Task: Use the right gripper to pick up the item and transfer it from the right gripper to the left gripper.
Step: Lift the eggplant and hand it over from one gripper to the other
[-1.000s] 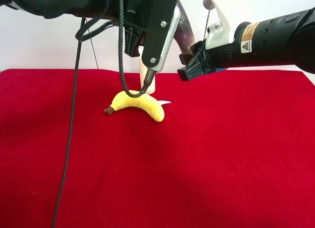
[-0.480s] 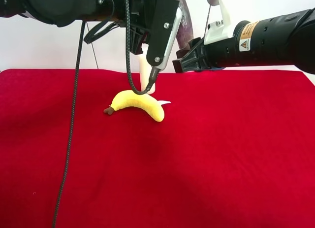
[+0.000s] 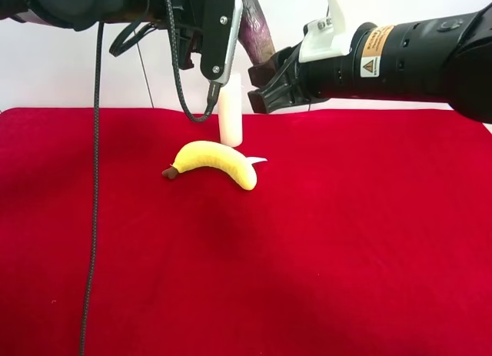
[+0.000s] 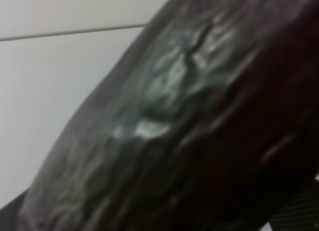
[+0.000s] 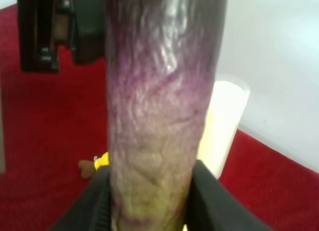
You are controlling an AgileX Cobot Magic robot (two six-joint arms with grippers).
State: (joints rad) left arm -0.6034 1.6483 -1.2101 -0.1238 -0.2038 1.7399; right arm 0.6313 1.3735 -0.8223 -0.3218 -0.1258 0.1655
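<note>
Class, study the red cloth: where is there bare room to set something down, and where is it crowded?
Bare: the wide red cloth to the view's right of the plush banana, and the near strip in front of it. Crowded: the far middle, where banana and candle sit close, and along the hanging cable at the view's left.

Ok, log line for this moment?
phase: handover | slim dark purple eggplant toy: aloft | right gripper: shut on eggplant toy | left gripper: at dark end, grip unclear
</note>
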